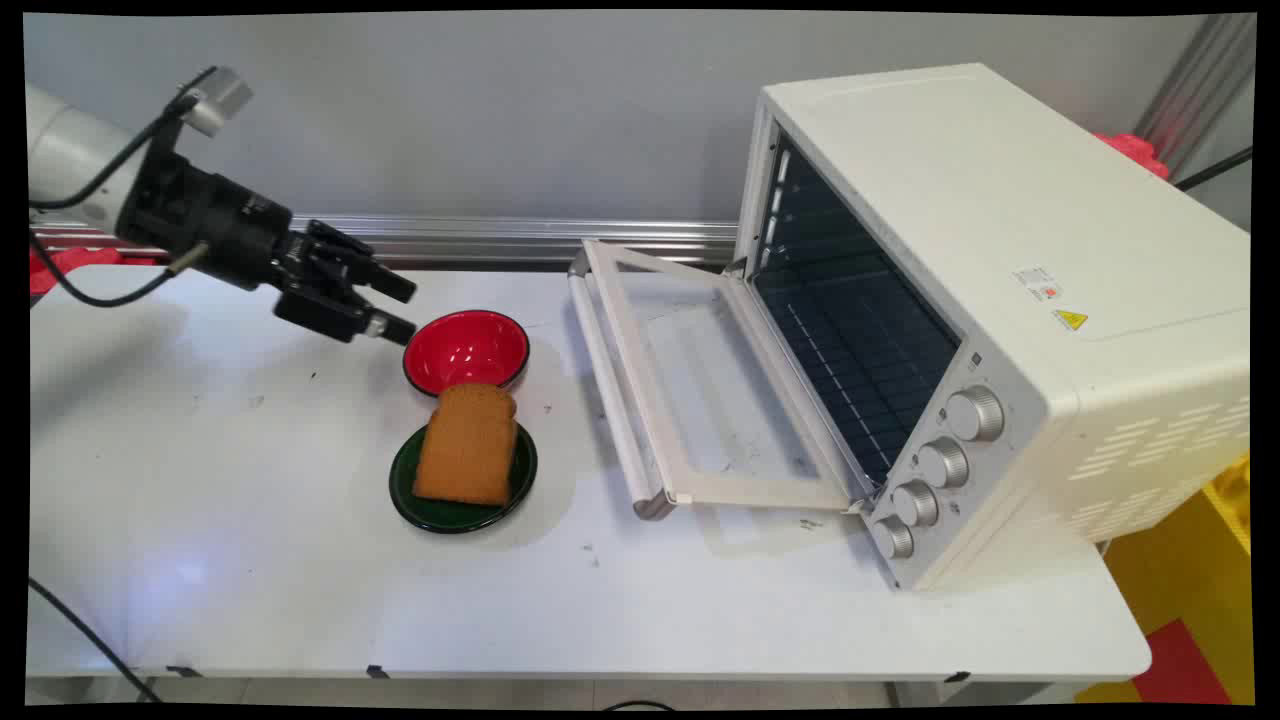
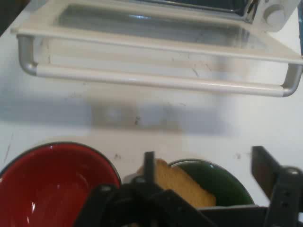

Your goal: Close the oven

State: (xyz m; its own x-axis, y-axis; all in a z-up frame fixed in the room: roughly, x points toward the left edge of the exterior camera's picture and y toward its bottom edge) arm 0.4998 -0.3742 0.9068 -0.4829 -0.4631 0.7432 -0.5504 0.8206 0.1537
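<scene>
Table [image 1: 250, 560] white, slightly scuffed, grey wall [image 1: 480, 110] behind, apparently bare.

My gripper [image 1: 400, 305] hangs with fingers spread just left of the red bowl [image 1: 466, 350]. Toast [image 1: 467, 444] lies on the green plate [image 1: 455, 510] in front. The oven [image 1: 1000, 310] door [image 1: 700, 390] lies open.

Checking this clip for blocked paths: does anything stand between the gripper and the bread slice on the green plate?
Only the red bowl sits near that line. The open gripper hovers above its left rim, bread slice just beyond.
</scene>
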